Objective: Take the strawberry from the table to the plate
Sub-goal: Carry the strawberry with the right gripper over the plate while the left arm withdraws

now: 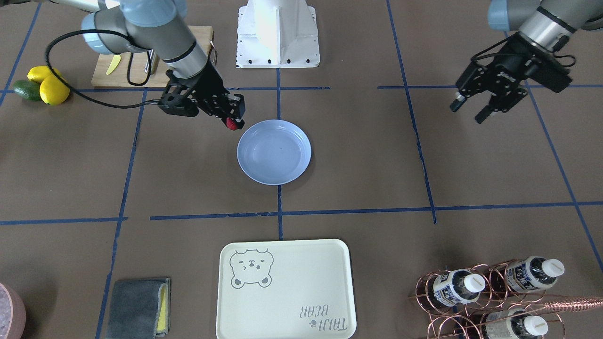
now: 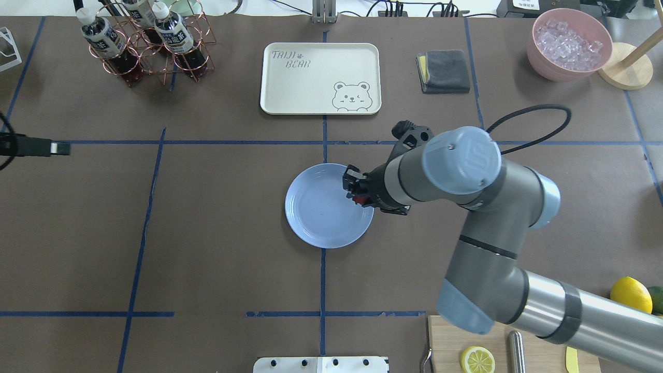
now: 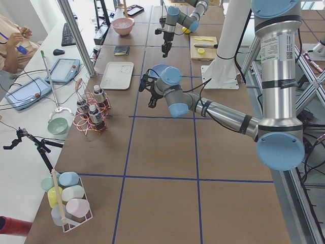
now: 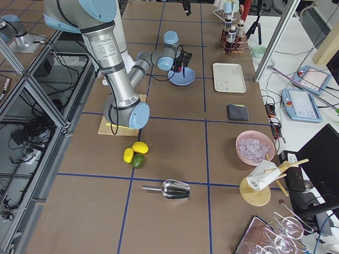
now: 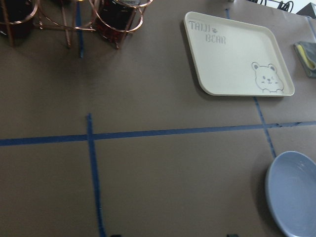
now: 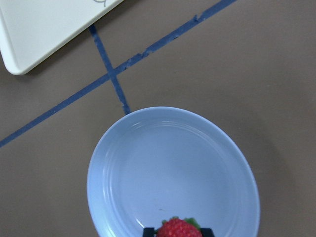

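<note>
Strawberry (image 6: pixel 177 229) — a small red, bumpy berry with a little green at its top, clamped between the two black fingers of the right pincer (image 2: pixel 354 190), which is closed tight on it. The berry hangs raised over the pale blue plate (image 1: pixel 301 141), above the part of the rim towards the robot's right side. The wrist view looks down past it onto the bare, glossy dish.

The plate lies flat on the brown worktop (image 1: pixel 358 155), astride one blue tape line of the grid. Farther out, on the operators' side, lies a cream tray (image 1: pixel 285 289) with a bear drawing. A folded grey cloth (image 1: pixel 139 307) is to one side of it, and a copper wire rack (image 1: pixel 480 275) holding white-capped bottles is to the other.

Well apart from the plate, the left pincer (image 1: pixel 468 111) hovers above the worktop, its fingers spread with nothing between them. At the robot's right end of the worktop — near a wooden board (image 1: pixel 101 79) — two yellow lemons (image 1: pixel 54 89) lie against a green avocado (image 1: pixel 27 89). A pink bowl of ice (image 2: pixel 570 44) stands towards the far corner.
</note>
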Robot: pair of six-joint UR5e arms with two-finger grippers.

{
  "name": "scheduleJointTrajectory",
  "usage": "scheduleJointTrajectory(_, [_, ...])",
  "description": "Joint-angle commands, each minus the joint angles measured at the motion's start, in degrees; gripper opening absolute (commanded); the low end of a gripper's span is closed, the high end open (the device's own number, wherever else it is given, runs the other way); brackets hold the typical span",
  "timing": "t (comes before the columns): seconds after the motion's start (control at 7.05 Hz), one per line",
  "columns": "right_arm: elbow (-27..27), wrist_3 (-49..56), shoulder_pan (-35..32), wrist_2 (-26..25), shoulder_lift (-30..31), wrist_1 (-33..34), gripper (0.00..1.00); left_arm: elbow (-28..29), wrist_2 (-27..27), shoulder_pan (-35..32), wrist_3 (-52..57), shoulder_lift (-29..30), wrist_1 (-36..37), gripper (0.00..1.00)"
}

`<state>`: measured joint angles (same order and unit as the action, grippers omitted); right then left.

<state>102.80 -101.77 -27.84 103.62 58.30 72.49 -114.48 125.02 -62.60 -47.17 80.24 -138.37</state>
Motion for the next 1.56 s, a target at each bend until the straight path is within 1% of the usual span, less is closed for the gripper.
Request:
scheduleJointTrajectory(0.0, [-10.47, -1.77, 3.13, -4.55, -7.31, 0.46, 0.0, 0.4, 5.81, -7.43, 9.28, -3.6, -0.06, 0.77])
scheduleJointTrajectory(0.14, [-11.99, -1.77, 3.66, -6.74, -8.11, 0.55, 0.0, 0.23, 6.02, -8.93, 9.37, -4.21, -0.06, 0.77])
scheduleJointTrajectory(0.28, [-13.14, -1.68, 3.67, -6.85, -8.38, 0.55, 0.0, 0.31, 6.02, -9.03, 9.37, -4.13, -0.06, 0.79])
scheduleJointTrajectory(0.43, [-15.76, -1.51, 3.84, -6.85, -9.42, 0.64, 0.0, 0.49, 6.02, -9.03, 9.29, -4.04, -0.06, 0.8])
scheduleJointTrajectory(1.14, [-17.89, -1.15, 4.64, -6.85, -9.35, 0.99, 0.0, 0.05, 6.02, -9.03, 9.29, -3.78, -0.06, 0.81])
scheduleJointTrajectory(1.28, [-17.89, -1.15, 4.64, -6.85, -9.43, 1.16, 0.72, 0.14, 6.02, -9.03, 9.29, -3.69, -0.06, 0.81])
scheduleJointTrajectory(1.42, [-17.89, -1.15, 4.55, -6.85, -9.87, 1.69, 1.0, 0.22, 6.02, -9.03, 9.29, -3.69, -0.06, 0.81])
